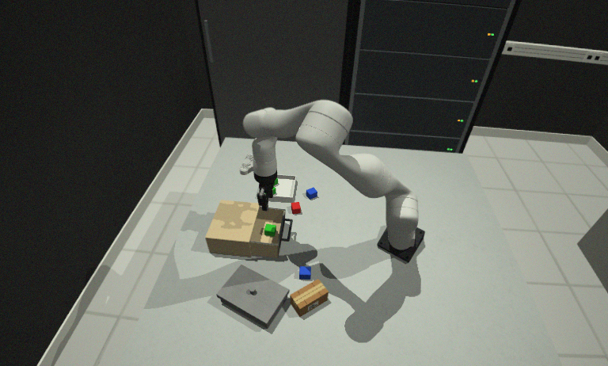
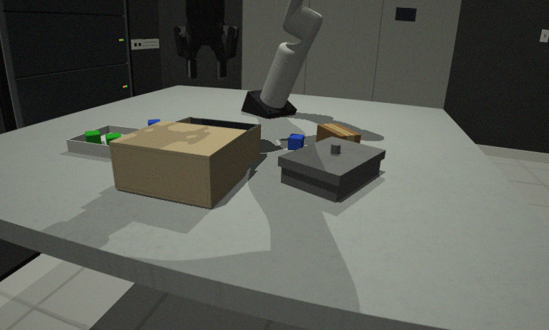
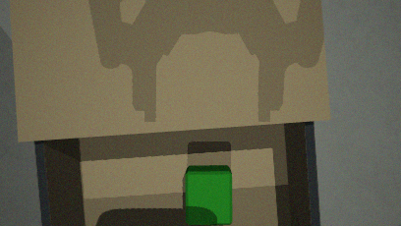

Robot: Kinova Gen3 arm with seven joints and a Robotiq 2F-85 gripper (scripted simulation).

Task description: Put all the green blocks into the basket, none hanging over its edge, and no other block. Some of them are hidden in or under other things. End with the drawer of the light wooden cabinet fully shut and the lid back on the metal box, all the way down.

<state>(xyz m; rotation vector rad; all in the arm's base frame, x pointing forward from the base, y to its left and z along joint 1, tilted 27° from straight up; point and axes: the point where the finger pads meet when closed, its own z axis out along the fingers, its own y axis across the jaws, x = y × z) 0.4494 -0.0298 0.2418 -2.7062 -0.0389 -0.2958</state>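
My gripper is open and empty, high above the table near the open drawer; only its shadow shows in the wrist view. The light wooden cabinet has its drawer pulled out. One green block lies inside the drawer. The white basket holds two visible green blocks, one beside the other; the arm hides part of it. The grey lid lies level on the metal box, whose inside is hidden.
A red block and a blue block lie near the basket. Another blue block lies near the brown carton, beside the metal box. The drawer handle sticks out towards the arm's base.
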